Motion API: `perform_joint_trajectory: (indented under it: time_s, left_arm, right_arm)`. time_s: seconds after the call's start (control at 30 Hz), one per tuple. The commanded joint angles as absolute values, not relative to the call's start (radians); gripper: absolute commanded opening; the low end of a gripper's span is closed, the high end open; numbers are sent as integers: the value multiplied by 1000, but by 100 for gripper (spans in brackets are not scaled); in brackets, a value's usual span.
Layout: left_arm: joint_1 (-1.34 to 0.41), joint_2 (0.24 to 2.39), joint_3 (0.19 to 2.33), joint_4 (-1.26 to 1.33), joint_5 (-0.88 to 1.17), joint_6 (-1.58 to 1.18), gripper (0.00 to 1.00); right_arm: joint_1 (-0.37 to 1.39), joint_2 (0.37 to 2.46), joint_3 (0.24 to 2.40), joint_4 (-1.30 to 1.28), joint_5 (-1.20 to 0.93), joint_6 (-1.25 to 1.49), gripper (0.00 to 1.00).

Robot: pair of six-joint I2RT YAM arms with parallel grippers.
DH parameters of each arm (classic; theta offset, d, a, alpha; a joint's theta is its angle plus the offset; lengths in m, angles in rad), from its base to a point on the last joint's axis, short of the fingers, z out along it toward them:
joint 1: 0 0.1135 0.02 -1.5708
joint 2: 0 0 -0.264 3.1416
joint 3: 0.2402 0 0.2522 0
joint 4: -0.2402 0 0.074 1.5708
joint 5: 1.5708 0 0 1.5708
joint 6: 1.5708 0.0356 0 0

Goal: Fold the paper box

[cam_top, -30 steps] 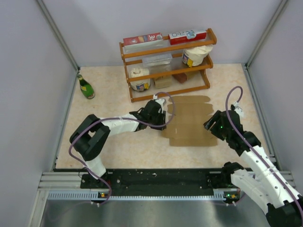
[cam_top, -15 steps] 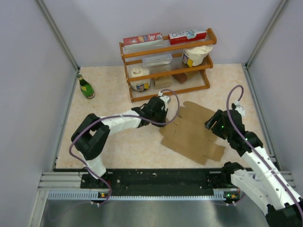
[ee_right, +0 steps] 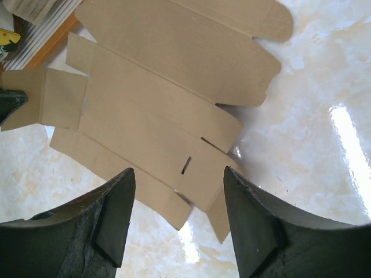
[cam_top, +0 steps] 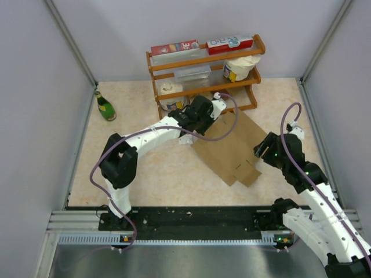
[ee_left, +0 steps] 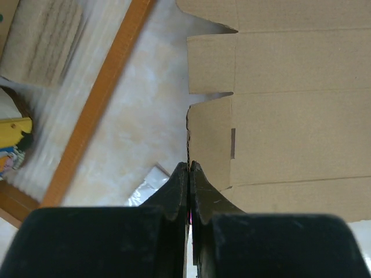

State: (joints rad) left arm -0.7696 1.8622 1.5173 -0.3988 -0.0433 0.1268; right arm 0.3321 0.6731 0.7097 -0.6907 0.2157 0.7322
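The paper box (cam_top: 232, 147), a flat brown die-cut sheet, rests askew on the tabletop (cam_top: 145, 168) just in front of the wooden rack (cam_top: 203, 61). The left hand (ee_left: 189, 169) is clamped on the flap edge nearest the rack, w/ a white scrap (ee_left: 148, 185) beside it. The right hand (ee_right: 177, 176), fingers wide apart, hangs over the sheet's end away from the rack; contact cannot be told.

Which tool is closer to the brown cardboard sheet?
Left. The left tool is shut on a flap of the paper box; the right tool hangs open over its other end.
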Motion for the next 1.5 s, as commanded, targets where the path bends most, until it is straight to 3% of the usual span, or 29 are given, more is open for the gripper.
perform_joint_trajectory:
  time_s: [0.0, 0.67, 0.87, 1.13, 1.27, 1.37, 1.47]
  left_arm:
    - [-773, 1925, 1603, -488, -28, 371, 0]
    - [-796, 2040, 1833, -683, 363, 709, 1]
    - [-854, 2088, 1859, -672, 313, 782, 5]
    - [-854, 2053, 1830, -537, 198, 605, 26]
    - [-839, 1956, 1754, -436, 180, 516, 45]
    - [-816, 1889, 1709, -403, 152, 419, 67]
    - [-770, 1804, 1637, -388, 164, 267, 72]
  right_arm:
    - [318, 640, 778, -703, 242, 690, 62]
    - [319, 611, 788, -736, 252, 641, 62]
    - [319, 595, 787, -739, 258, 624, 63]
    - [319, 604, 787, -738, 238, 569, 70]
    - [318, 621, 799, -732, 224, 528, 73]
    - [319, 641, 813, -716, 203, 479, 74]
    - [318, 693, 833, -666, 135, 401, 76]
